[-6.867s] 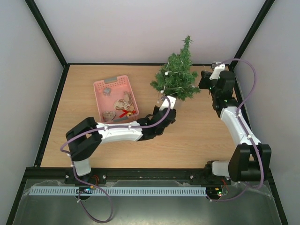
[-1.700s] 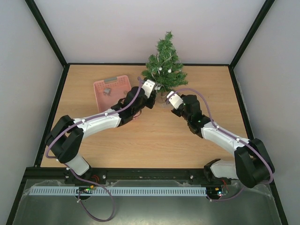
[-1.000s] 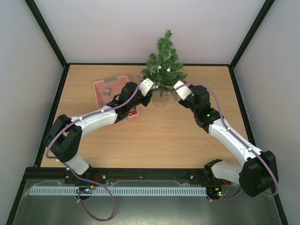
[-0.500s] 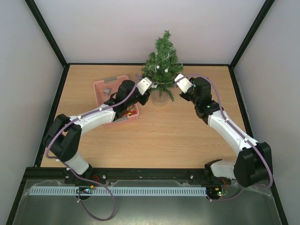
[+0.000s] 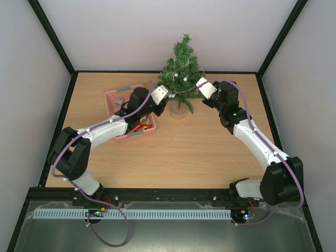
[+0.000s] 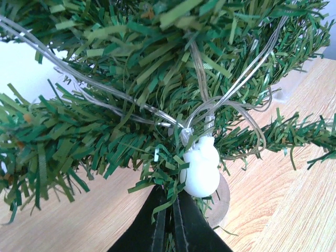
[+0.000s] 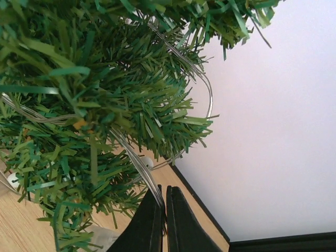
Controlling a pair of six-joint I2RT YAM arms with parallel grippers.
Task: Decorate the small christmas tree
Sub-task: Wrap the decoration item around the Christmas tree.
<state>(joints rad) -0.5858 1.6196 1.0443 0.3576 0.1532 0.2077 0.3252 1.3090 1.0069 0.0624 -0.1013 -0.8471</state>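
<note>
The small christmas tree (image 5: pixel 181 68) stands upright at the back middle on its pale pot base (image 5: pixel 178 109), with a clear light string (image 5: pixel 185 89) and white bulbs draped over it. My left gripper (image 5: pixel 162 93) is at the tree's lower left. In the left wrist view it (image 6: pixel 171 203) is shut with green needles pinched between the tips, a white bulb (image 6: pixel 201 168) touching its right fingertip. My right gripper (image 5: pixel 202 88) is at the tree's right side. In the right wrist view it (image 7: pixel 164 203) is shut on the light string wire (image 7: pixel 134 157).
A pink basket (image 5: pixel 116 95) with small ornaments sits left of the tree, partly under my left arm. The back wall and black frame are close behind the tree. Bare wooden table (image 5: pixel 178 152) lies in front.
Over several seconds the tree went from the right to the back middle, and both grippers closed in on its sides. In the last half second the right gripper rose slightly.
</note>
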